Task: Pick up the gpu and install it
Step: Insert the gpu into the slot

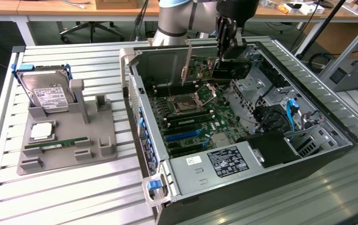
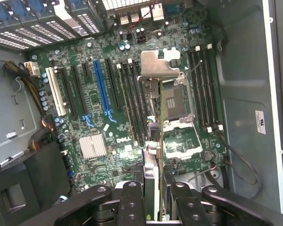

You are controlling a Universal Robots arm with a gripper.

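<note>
Over the motherboard [image 2: 94, 99] in the computer case [image 1: 272, 187], gpu [image 2: 155, 66] edge-on in the pinch of the gripper [image 2: 153, 202]

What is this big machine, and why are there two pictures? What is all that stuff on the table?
This is a robot arm working over an open computer case. One picture comes from a camera standing off to the side. The other comes from a camera on the arm's wrist, looking down at the green circuit board inside the case. The arm's end effector is like a hand with two fingers. It pinches a flat dark card, the gpu, and holds it over the board. On the table, at the exterior view's left, a gray holder carries a hard drive and a thin green memory stick.
</note>
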